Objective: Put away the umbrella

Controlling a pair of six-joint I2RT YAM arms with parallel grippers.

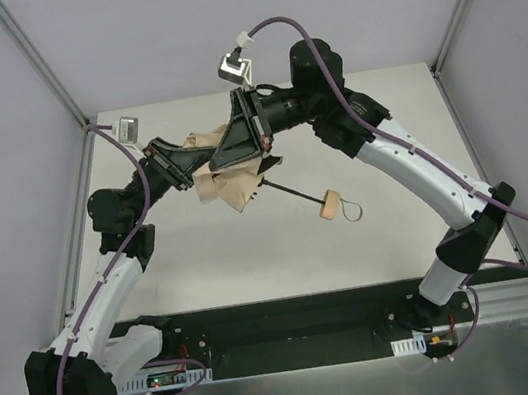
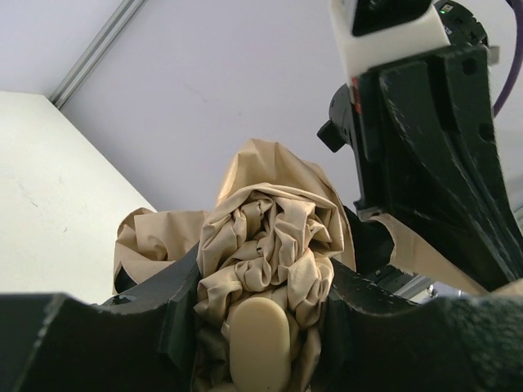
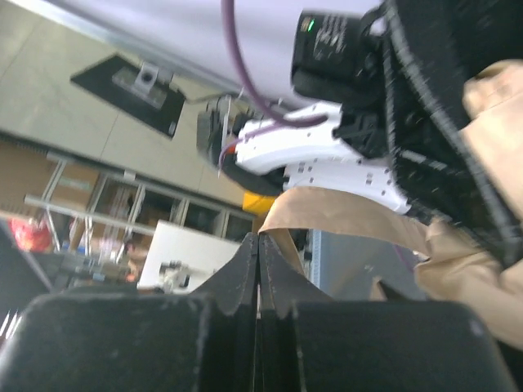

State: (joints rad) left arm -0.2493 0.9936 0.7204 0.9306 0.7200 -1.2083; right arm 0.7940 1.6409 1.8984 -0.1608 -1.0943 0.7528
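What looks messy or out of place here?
The beige fabric umbrella canopy is a crumpled wad squeezed in the left gripper, not neatly folded. Its thin dark shaft sticks out sideways above the table.

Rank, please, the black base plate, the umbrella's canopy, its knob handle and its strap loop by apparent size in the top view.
1. black base plate
2. canopy, partly hidden
3. knob handle and strap loop: about alike, so unranked
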